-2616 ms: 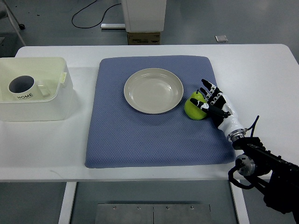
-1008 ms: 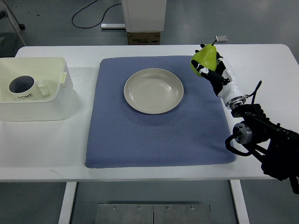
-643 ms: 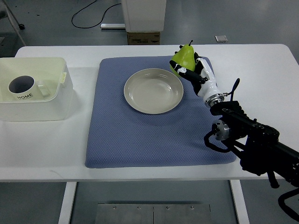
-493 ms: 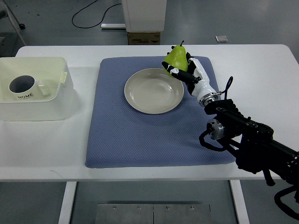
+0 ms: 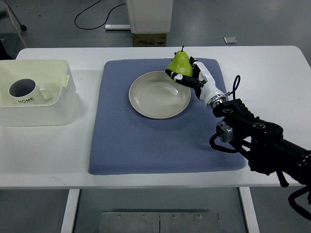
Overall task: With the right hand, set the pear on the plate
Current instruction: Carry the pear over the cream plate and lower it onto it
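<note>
A green pear (image 5: 179, 63) with its stem up is held in the air by my right hand (image 5: 187, 75), whose black-tipped fingers are shut around it. The pear hangs over the far right rim of the beige plate (image 5: 159, 94), which lies on the blue mat (image 5: 160, 145). My right arm (image 5: 252, 136) reaches in from the lower right. The left arm is out of view.
A white bin (image 5: 53, 104) at the left holds a white mug (image 5: 23, 90). The white table (image 5: 272, 73) extends around the mat. A white stand base (image 5: 149, 17) is beyond the table's far edge.
The right hand closed on the pear beside the plate, lifted it and carried it left; it now hangs over the plate's far right rim.
</note>
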`<state>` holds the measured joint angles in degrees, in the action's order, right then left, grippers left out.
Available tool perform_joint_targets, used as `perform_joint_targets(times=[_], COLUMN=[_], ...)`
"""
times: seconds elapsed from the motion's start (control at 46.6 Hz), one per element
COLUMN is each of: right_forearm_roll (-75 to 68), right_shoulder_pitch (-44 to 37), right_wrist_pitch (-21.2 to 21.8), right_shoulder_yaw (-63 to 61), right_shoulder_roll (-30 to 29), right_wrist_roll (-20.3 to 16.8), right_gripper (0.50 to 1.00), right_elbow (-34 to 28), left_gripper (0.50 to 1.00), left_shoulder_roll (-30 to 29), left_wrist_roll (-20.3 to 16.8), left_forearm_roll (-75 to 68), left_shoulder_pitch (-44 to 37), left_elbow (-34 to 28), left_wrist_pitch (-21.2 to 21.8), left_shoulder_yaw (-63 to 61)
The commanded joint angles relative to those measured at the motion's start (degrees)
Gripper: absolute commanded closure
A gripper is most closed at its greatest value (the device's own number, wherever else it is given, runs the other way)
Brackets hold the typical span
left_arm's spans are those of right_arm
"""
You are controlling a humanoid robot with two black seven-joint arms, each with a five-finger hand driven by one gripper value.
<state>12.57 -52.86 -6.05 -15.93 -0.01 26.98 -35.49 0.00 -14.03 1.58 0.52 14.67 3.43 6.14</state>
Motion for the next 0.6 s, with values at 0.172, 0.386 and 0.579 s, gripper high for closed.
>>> perform_joint_targets(times=[0.172, 0.386, 0.579], right_forearm_roll=[0.08, 0.0, -0.18], right_shoulder_pitch=[-0.66, -0.31, -0.22], right_wrist_pitch=[-0.01, -0.01, -0.1], right_shoulder_yaw=[2.22, 2.84, 2.84], right_shoulder_roll=[0.01, 0.01, 0.01], right_wrist_roll=[-2.81, -3.86, -3.77], right_gripper=[1.0, 1.0, 1.0], right_elbow=[1.03, 1.12, 1.12], left_gripper=[0.5, 0.5, 0.5], left_shoulder_roll=[0.0, 0.0, 0.0], left_wrist_roll=[-0.03, -0.03, -0.03], left_forearm_roll=[0.0, 0.0, 0.0], left_shoulder_pitch=[0.0, 0.0, 0.0], left_elbow=[0.0, 0.0, 0.0], left_wrist_pitch=[0.0, 0.0, 0.0], left_shoulder_yaw=[0.01, 0.01, 0.01])
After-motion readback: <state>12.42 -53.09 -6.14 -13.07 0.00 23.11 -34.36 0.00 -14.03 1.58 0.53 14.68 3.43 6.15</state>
